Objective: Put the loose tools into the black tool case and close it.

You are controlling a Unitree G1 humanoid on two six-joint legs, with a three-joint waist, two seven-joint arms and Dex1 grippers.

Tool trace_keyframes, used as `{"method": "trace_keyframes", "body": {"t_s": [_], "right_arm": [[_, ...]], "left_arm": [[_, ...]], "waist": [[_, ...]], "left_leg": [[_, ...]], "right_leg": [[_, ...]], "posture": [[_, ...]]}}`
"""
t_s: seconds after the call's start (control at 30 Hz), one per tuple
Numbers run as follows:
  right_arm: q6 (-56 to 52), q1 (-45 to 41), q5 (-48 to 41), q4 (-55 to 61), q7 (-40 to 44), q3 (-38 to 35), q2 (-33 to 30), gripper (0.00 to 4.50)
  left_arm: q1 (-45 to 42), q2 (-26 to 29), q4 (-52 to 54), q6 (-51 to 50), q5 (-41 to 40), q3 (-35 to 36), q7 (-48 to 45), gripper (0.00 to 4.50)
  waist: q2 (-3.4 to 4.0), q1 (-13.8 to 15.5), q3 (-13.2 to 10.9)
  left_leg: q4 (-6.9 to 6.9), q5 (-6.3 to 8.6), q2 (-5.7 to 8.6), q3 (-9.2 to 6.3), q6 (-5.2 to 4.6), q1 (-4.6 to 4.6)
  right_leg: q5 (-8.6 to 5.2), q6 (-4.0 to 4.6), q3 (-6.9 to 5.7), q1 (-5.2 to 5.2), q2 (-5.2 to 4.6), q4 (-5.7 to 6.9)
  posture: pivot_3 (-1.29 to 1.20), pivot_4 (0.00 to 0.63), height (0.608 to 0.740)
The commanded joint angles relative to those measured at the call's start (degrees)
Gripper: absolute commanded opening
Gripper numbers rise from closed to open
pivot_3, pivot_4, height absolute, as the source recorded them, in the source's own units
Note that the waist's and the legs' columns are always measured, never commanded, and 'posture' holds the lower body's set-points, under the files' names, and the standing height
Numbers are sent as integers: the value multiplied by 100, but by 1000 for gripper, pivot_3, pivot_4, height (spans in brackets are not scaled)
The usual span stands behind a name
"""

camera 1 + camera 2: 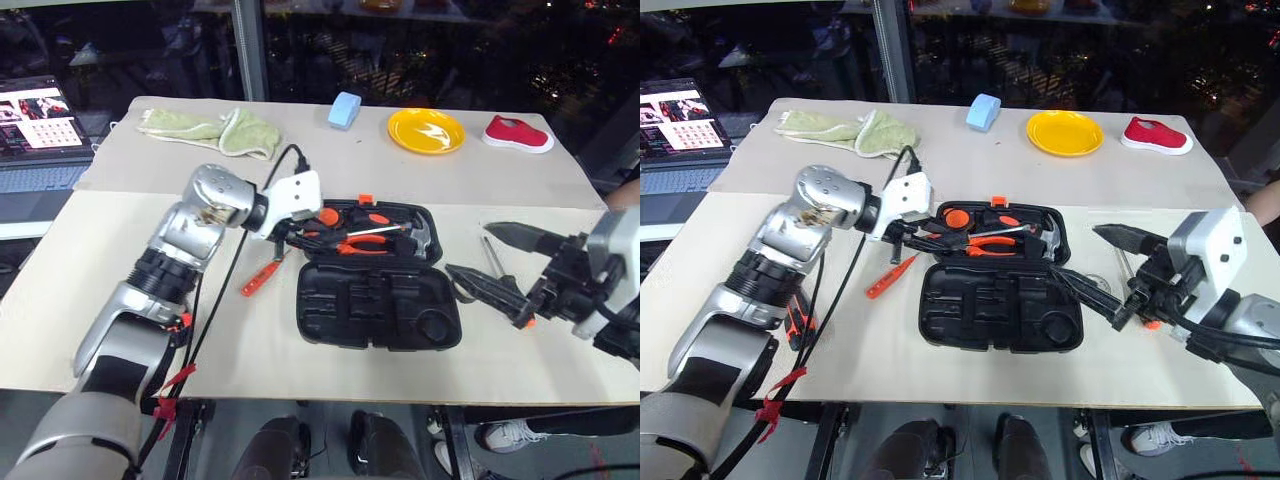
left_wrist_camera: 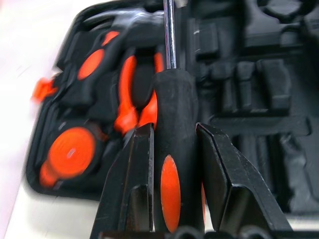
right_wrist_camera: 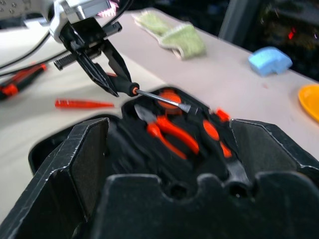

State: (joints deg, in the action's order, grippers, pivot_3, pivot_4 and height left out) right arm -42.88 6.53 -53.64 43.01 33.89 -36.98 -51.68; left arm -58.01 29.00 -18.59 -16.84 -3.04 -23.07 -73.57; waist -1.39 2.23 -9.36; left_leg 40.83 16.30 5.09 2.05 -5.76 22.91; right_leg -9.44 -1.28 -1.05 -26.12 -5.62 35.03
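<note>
The left gripper [image 3: 118,79] is clamped on a black-and-orange screwdriver [image 2: 172,164], its handle partly hidden between the fingers, the steel shaft reaching over the open black tool case [image 1: 378,300] just below. The right gripper [image 1: 503,268] stands spread and empty beside the case. The slim orange tester screwdriver [image 1: 262,276] lies under the left gripper on the beige table [image 1: 250,350]; dark windows behind.

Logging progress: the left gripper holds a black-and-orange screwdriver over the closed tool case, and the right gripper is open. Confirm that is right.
One thing is wrong: the black tool case lies open, not closed, as the left eye view shows. The left gripper does hold the black-and-orange screwdriver over it, and the right gripper is open.
</note>
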Motion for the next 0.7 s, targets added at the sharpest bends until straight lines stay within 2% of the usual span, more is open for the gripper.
{"method": "trace_keyframes", "body": {"t_s": [0.03,0.23,0.33,0.5,0.7], "right_arm": [[-82,421,-55,210,122,-756,-56,4500],[-110,1110,-228,547,-40,-1279,254,4500],[-43,1255,-240,663,-164,-1259,362,4500],[27,1262,-170,610,-325,-1195,461,4500],[84,1220,-94,570,-395,-1138,482,4500]], "left_arm": [[-146,-225,30,143,34,-40,-94,846],[-103,-339,-351,571,505,-465,-348,846],[-248,-481,-658,282,887,-610,-30,846],[-176,-583,-269,-375,651,-572,-479,846],[-151,-644,-461,-13,890,-621,-272,846]], "waist": [[0,1,0],[1,-7,1],[2,-8,1],[2,-7,1],[3,0,2]], "left_leg": [[4,0,0,0,-11,2],[2,-12,0,1,-51,4],[2,-11,0,1,-52,4],[11,-4,0,2,-65,9],[10,-5,0,2,-65,13]], "right_leg": [[1,-1,1,-1,0,0],[2,-3,5,-6,2,-3],[2,-4,10,-5,1,-1],[5,-11,12,-5,-1,-2],[5,-11,11,-10,-1,-4]], "posture": [[0,150,732],[0,150,732],[0,150,732],[0,150,732],[0,150,732]]}}
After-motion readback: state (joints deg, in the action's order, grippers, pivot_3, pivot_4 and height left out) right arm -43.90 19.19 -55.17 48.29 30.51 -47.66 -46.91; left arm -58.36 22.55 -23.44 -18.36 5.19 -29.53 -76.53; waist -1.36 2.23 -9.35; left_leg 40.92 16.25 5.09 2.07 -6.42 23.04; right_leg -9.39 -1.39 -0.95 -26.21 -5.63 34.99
